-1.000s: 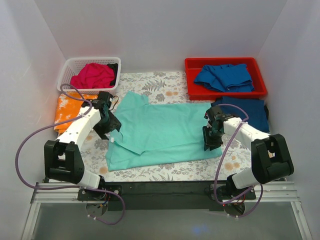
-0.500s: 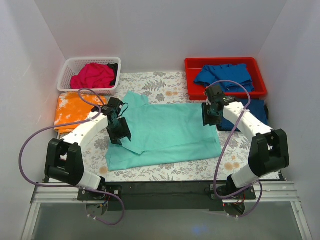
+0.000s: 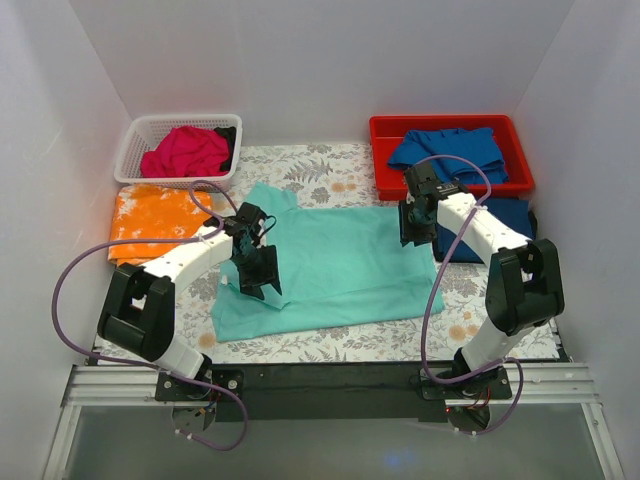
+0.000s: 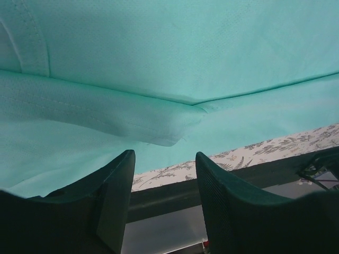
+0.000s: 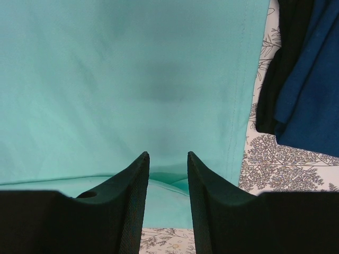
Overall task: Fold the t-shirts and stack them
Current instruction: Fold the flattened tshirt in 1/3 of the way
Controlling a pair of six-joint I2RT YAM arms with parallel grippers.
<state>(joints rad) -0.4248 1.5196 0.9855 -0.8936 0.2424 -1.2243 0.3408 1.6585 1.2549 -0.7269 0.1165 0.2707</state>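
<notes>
A mint-teal t-shirt lies spread in the middle of the table, its left part folded over on itself. My left gripper is open and empty over that folded left part; the left wrist view shows a fold edge of the shirt just beyond the jaws. My right gripper is open and empty over the shirt's far right corner, and the right wrist view shows the shirt's hem. A royal blue t-shirt lies right of it, and an orange mottled one to the left.
A white basket at the back left holds a magenta-pink shirt. A red bin at the back right holds a blue shirt. The fern-printed sheet covers the table. White walls enclose three sides.
My left gripper has moved right, from the shirt's left edge onto its folded part. My right gripper has moved from the shirt's near right corner up to its far right corner.
</notes>
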